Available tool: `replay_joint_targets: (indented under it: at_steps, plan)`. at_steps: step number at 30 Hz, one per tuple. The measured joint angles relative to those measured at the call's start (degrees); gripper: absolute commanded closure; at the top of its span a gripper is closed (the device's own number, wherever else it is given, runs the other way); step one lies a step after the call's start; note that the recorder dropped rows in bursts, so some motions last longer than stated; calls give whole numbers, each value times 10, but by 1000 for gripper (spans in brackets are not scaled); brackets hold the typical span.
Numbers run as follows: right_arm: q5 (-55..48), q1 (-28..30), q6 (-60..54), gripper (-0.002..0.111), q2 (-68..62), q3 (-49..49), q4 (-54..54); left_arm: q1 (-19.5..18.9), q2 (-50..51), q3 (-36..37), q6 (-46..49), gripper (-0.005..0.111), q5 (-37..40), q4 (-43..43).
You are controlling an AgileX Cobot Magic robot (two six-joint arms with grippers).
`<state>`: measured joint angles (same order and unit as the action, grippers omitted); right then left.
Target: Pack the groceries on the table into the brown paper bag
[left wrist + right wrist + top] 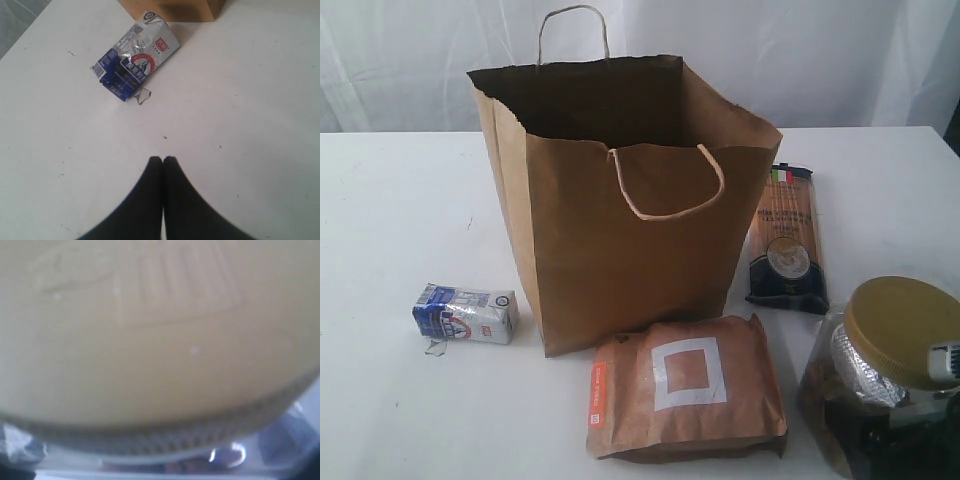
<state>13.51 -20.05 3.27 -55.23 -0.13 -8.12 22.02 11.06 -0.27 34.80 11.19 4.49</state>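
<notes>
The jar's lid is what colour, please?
Gold; the lid shows best in the exterior view.

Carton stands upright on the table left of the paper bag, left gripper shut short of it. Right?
No: the small blue-white carton lies on its side, as the exterior view shows. It is left of the brown paper bag, with the left gripper shut short of it.

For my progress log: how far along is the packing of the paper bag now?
Done: nothing visible; the bag interior is dark. In hand: the right wrist view is close on the jar; grip unclear. Left claw shut, empty. Remaining: carton, pouch, pasta packet, jar.
</notes>
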Motion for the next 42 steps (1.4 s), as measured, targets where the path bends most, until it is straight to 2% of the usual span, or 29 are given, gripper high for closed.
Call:
replay_joint_targets:
  at_steps: [8, 10, 12, 14, 15, 16, 24, 30, 42]
  plan:
    - [0, 0, 0, 5, -2, 0, 0, 0, 0, 0, 0, 107, 0, 0]
    - [0, 0, 0, 22, -2, 0, 0, 0, 0, 0, 0, 107, 0, 0]
    - [-1, 0, 1, 64, -2, 0, 0, 0, 0, 0, 0, 107, 0, 0]
    - [-3, 0, 9, 93, -2, 0, 2, 0, 0, 0, 0, 107, 0, 0]
    - [-4, 0, 19, 103, -2, 0, 3, 0, 0, 0, 0, 107, 0, 0]
    - [-4, 0, 22, 108, -2, 0, 3, 0, 0, 0, 0, 107, 0, 0]
    - [-32, 0, 55, 108, 61, -51, 3, 0, 0, 0, 0, 107, 0, 0]
    - [-85, 0, -10, 108, 88, -111, 3, 0, 0, 0, 0, 107, 0, 0]
    - [-128, 1, -66, 108, 115, -227, 3, 0, 0, 0, 0, 107, 0, 0]
